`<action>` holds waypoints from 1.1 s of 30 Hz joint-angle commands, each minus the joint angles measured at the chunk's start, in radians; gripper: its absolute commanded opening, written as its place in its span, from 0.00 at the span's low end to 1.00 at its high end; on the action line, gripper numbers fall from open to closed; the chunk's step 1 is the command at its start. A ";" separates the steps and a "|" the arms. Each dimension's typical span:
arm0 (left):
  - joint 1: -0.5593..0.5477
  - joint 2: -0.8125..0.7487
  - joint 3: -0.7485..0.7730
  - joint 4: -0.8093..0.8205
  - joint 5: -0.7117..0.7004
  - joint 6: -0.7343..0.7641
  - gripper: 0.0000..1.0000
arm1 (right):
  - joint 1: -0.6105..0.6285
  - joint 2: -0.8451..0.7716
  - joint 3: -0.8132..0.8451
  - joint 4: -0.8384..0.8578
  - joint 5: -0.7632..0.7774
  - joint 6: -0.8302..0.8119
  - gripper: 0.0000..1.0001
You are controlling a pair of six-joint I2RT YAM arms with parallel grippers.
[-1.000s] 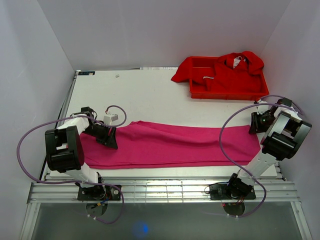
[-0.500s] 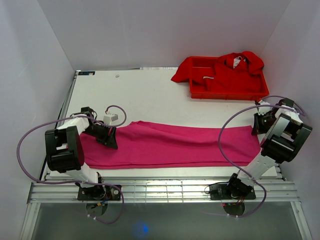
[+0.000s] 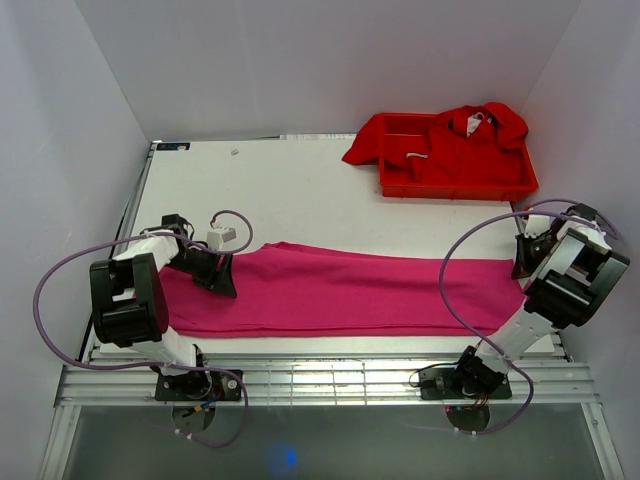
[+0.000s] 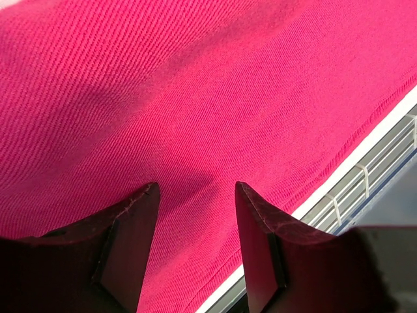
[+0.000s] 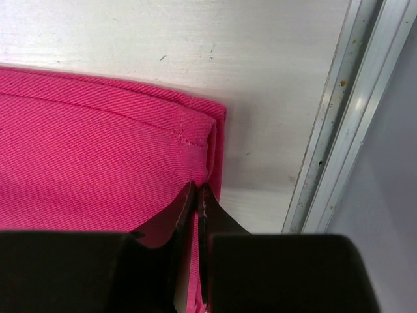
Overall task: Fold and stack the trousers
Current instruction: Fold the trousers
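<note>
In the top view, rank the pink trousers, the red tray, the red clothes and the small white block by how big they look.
1. trousers: largest by far.
2 and 3. red tray and red clothes: similar spread, too close to rank.
4. white block: smallest.

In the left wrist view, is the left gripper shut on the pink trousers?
No, the left gripper stands open over the trousers, with no fabric pinched between its jaws.

Bright, even light; shadows v. soft.
</note>
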 commanded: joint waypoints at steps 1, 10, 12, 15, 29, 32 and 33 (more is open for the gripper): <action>0.003 0.040 -0.044 0.146 -0.117 0.043 0.64 | -0.013 0.036 -0.001 0.061 0.012 0.016 0.08; 0.001 0.027 0.036 0.121 -0.053 0.030 0.69 | 0.039 0.017 0.062 0.026 -0.077 0.035 0.66; 0.000 0.048 0.059 0.121 -0.045 0.027 0.69 | 0.085 -0.029 0.055 0.022 -0.089 0.032 0.70; -0.011 0.036 0.125 0.094 0.026 0.025 0.66 | 0.164 -0.100 0.038 0.006 -0.147 0.023 0.65; -0.636 -0.205 0.116 0.252 0.027 -0.064 0.57 | 0.448 -0.025 -0.025 -0.005 -0.263 0.027 0.24; -0.773 -0.156 0.093 0.310 -0.039 -0.093 0.57 | 0.470 -0.020 -0.082 0.041 -0.227 0.038 0.22; -0.802 -0.144 0.090 0.324 -0.050 -0.101 0.58 | 0.478 -0.023 -0.099 0.061 -0.214 0.044 0.21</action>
